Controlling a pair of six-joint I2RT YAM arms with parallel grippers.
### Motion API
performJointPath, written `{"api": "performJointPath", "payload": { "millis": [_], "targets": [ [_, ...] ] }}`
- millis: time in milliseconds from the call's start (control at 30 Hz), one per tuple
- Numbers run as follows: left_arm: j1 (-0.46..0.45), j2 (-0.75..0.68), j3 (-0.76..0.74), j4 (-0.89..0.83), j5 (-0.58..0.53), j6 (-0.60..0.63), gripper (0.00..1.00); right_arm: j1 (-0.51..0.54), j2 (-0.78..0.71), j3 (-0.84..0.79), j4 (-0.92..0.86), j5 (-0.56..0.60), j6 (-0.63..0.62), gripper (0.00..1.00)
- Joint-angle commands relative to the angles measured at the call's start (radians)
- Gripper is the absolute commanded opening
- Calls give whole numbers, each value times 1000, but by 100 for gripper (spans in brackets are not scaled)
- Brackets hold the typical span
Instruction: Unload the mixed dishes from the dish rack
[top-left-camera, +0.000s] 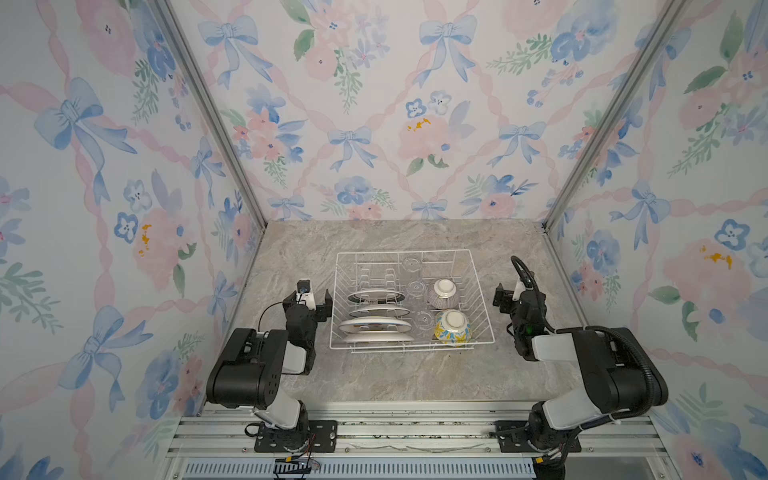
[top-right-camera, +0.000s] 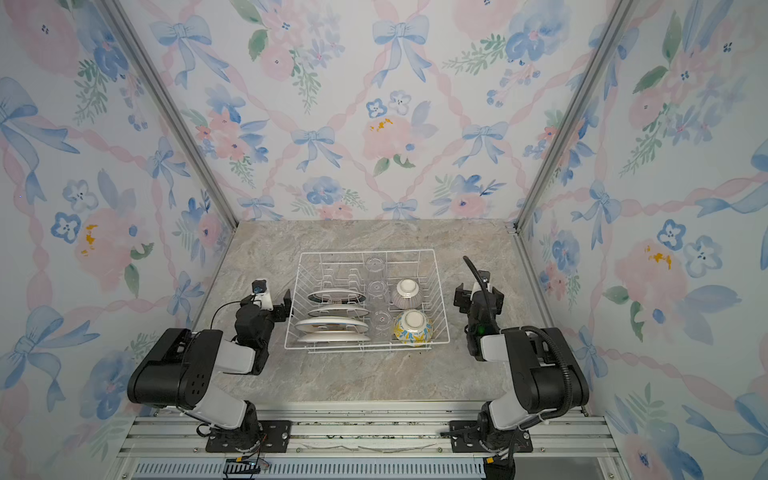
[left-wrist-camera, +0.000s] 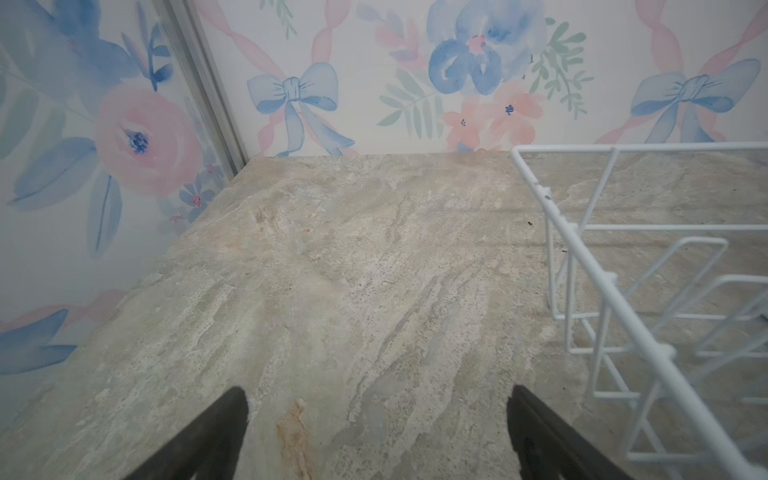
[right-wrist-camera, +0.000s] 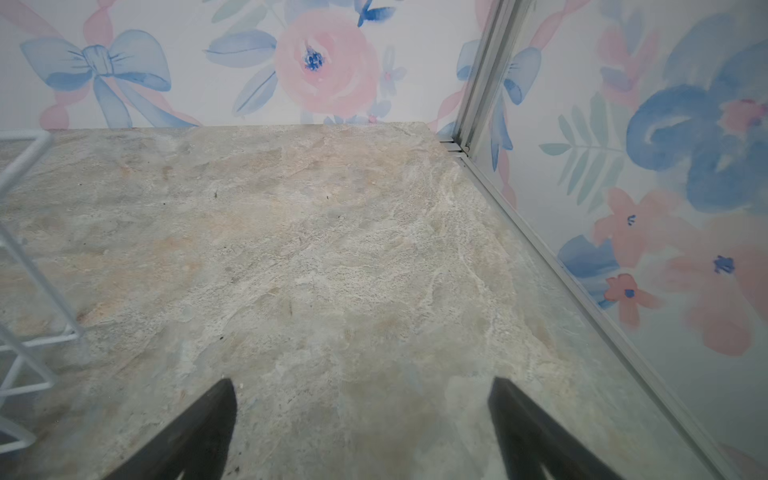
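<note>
Nearest, the aluminium rail (top-left-camera: 415, 430) carries the bases of the left arm (top-left-camera: 249, 365) and right arm (top-left-camera: 615, 374), with the bench (top-left-camera: 395, 374) stretching away between them. The left jaws stand open and hold nothing, just beside the left side of the dish rack (top-left-camera: 436, 250). In the left wrist view only the ends of the dark fingers (left-wrist-camera: 208, 436) show, cut off at the frame edge, with the rack's white wires alongside. The right jaws also stand wide apart and hold nothing, a little clear of the rack's right side, their fingers (right-wrist-camera: 187, 436) likewise cut off.

The rack sits mid-bench. In its left half four plates (top-left-camera: 374, 325) stand on edge between prongs. They are seen rim-on, so their patterns cannot be read, and the nearest shows only as a thin pale edge. Down the middle, three clear glasses (top-left-camera: 416, 287) are faint against the wire. On the right the yellow-blue bowl (top-left-camera: 453, 328) sits upside down, and the purple-striped bowl (top-left-camera: 444, 293) behind it is also inverted. Beyond rises floral wallpaper (top-left-camera: 374, 124)
</note>
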Motion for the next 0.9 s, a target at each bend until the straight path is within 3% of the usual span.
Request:
{"api": "performJointPath", "payload": {
  "millis": [0,633,867],
  "targets": [
    [-2,0,11,6,20,15,98,0,9,-8,28,12,7,97],
    [14,1,14,6,49,8,98,-7,7,-8,25,1,10,97],
    [-11,-5,11,7,-15,14,98,42,-17,-15,21,85,-20,97]
  ]
}}
